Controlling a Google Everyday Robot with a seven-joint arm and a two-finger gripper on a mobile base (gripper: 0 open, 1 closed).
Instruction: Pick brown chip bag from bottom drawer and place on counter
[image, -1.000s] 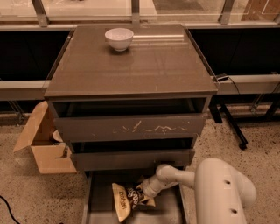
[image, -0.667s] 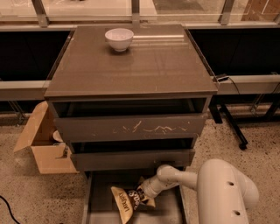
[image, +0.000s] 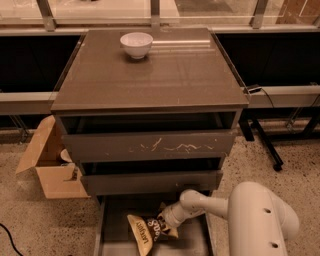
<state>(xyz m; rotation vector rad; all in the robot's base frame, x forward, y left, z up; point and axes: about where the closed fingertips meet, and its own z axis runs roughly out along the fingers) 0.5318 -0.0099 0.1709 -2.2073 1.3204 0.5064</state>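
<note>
Desk (image: 150, 75) fills the upper frame, its broad top the drop-off spot. Bottom drawer (image: 112, 230) is pulled out at lower centre, letting the white arm (image: 260, 220) reach in from the lower right. Brown chip bag (image: 145, 231) lies tilted in that drawer, one tan end to the lower left. White bowl (image: 136, 44) sits at the desk's back edge, leaving the front free. Pincer (image: 166, 224) looks clamped on the bag's right end, an edge grip suited to crinkly foil.

brown chip bag (image: 146, 231): dark brown, crinkled, 2 tan ends, white lettering, lying tilted in the bottom drawer (image: 191, 243). Drawer pulled open, under the glossy counter (image: 150, 75). gripper (image: 167, 220) at bag's upper-right end.
</note>
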